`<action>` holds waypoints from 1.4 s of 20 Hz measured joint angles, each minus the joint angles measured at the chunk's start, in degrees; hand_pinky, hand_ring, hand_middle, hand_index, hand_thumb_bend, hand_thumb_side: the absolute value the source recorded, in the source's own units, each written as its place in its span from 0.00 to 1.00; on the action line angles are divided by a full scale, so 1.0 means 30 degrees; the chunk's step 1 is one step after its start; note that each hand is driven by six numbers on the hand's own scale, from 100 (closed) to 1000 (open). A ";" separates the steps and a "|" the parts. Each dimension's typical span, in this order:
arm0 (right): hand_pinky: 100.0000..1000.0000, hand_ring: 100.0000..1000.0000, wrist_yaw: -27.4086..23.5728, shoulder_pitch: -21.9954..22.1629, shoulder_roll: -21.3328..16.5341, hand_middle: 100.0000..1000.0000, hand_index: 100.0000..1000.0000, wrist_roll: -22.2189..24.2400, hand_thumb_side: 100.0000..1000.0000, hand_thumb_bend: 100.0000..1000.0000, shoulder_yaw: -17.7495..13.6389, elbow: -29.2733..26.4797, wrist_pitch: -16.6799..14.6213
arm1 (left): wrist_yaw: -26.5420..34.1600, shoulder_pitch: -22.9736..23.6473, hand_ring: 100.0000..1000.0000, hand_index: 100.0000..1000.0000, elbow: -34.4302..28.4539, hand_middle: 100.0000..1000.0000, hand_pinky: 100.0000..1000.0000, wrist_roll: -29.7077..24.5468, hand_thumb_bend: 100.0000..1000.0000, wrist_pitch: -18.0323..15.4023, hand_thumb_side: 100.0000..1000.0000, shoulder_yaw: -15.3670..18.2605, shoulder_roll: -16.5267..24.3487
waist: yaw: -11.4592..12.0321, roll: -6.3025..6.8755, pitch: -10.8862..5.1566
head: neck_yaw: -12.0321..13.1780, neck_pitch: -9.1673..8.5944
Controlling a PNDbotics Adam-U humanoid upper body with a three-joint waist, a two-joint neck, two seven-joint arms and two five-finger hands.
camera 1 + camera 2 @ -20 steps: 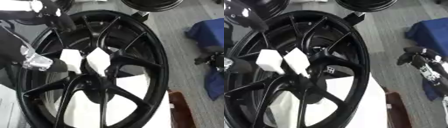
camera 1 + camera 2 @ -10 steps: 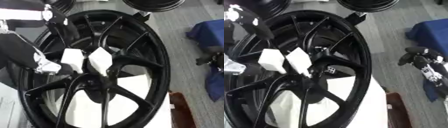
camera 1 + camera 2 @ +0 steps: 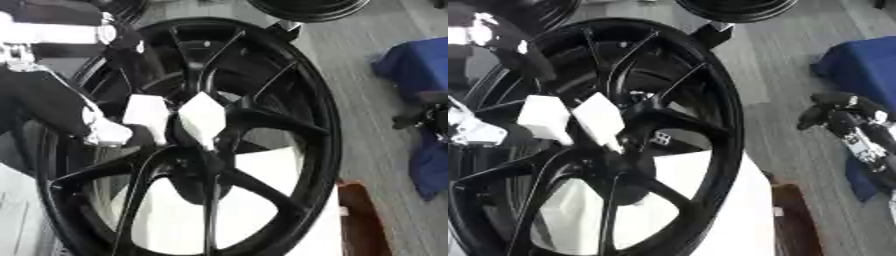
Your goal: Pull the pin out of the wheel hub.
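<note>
No readable branding anywhere on the wheel hub (image 3: pixel 262 120). It's a big black multi-spoke rim, long axis running roughly top to bottom, lying over something white. The pin itself I can't make out. Left hand (image 3: pixel 166 117) comes in from the left, its fingers just left of two white blocks on the hub; can't tell if they touch. Right hand (image 3: pixel 846 120) hangs off to the right over grey floor, fingers open, holding nothing.

L hand (image 3: pixel 144 117) at wheel hub (image 3: pixel 197 165); R hand (image 3: pixel 855 130) far right.
</note>
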 measured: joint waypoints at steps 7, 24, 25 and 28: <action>0.78 0.61 -0.0036 -0.0082 0.0001 0.59 0.78 0.0019 0.52 0.00 0.0002 0.0000 -0.0015 | -0.0660 0.0024 0.76 0.79 0.0599 0.68 0.78 -0.0782 0.35 -0.0781 0.23 -0.0156 -0.0124 | -0.0021 -0.0018 0.0000 | 0.0032 0.0000; 0.79 0.61 -0.0088 -0.0135 0.0018 0.59 0.78 0.0121 0.53 0.00 0.0007 0.0000 -0.0023 | -0.1185 0.0130 0.70 0.74 0.1917 0.60 0.73 -0.0671 0.33 -0.0672 0.26 -0.0327 -0.0657 | -0.0094 -0.0115 0.0025 | 0.0100 -0.0006; 0.79 0.61 -0.0093 -0.0135 0.0020 0.59 0.78 0.0132 0.53 0.00 0.0007 0.0000 -0.0030 | -0.1229 0.0135 0.72 0.76 0.1981 0.62 0.74 -0.0687 0.35 -0.0688 0.26 -0.0338 -0.0702 | -0.0094 -0.0118 0.0025 | 0.0102 -0.0006; 0.79 0.61 -0.0121 -0.0136 0.0022 0.59 0.78 0.0142 0.53 0.00 0.0007 0.0000 -0.0030 | -0.1375 0.0163 0.74 0.80 0.2144 0.67 0.75 -0.0864 0.39 -0.0865 0.27 -0.0454 -0.0806 | -0.0120 -0.0121 0.0026 | 0.0109 -0.0007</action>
